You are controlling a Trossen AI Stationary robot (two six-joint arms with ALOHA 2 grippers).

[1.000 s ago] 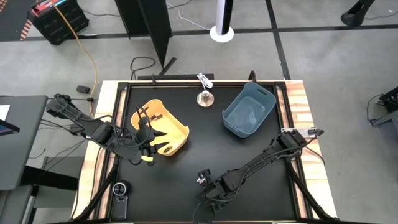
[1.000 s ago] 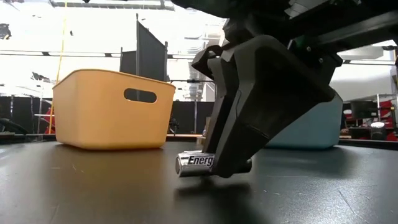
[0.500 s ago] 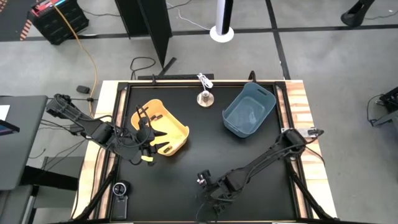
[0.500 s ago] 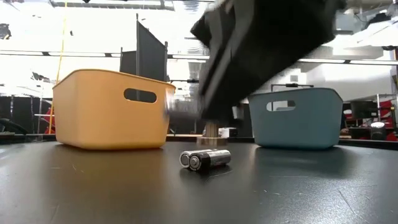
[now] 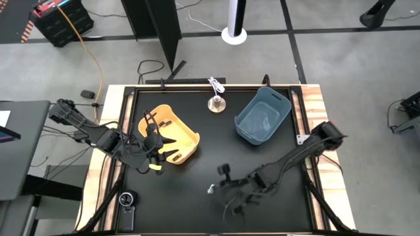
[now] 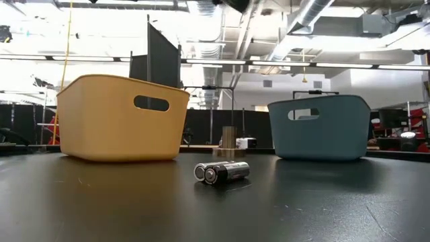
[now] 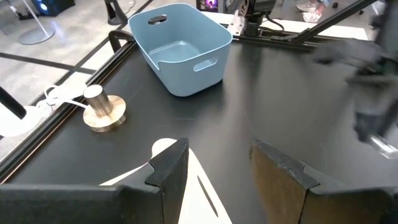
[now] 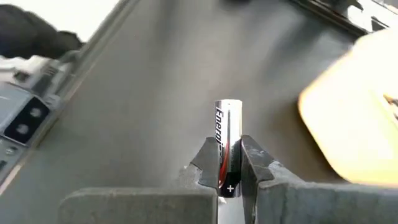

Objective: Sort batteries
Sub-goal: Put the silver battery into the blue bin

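A: The battery point(image 8: 227, 146) is clamped between the right gripper point(image 8: 227, 163)'s fingers, which are closed tight on its lower part; most of its silver body sticks out past the tips, with the plus mark down by the pads.

B: So only a short stretch is held. That is the weak spot, I'd judge: a smooth cylinder pinched near one end could pivot or slide out during a fast swing.

A: From above, the right gripper point(image 5: 226, 191) is over the tabletop point(image 5: 197, 190) at about five o'clock from its middle. The two batteries on the tabletop point(image 6: 222, 172) lie side by side, touching, near that same spot.

B: A dropped battery would roll on that flat black surface, perhaps into the pair, perhaps toward the edge.

A: The blue bin point(image 5: 262, 117) sits at about two o'clock, the yellow bin point(image 5: 169, 136) at about nine. The left gripper point(image 5: 156, 149) waits at the yellow bin's near rim, its fingers well apart and holding nothing.

B: Then a carry toward the yellow bin risks crowding that idle arm. Which bin this type belongs in I can't tell; a wrong choice is the other hazard.

A: The metal knob point(image 5: 215, 103) stands at twelve o'clock, well clear.
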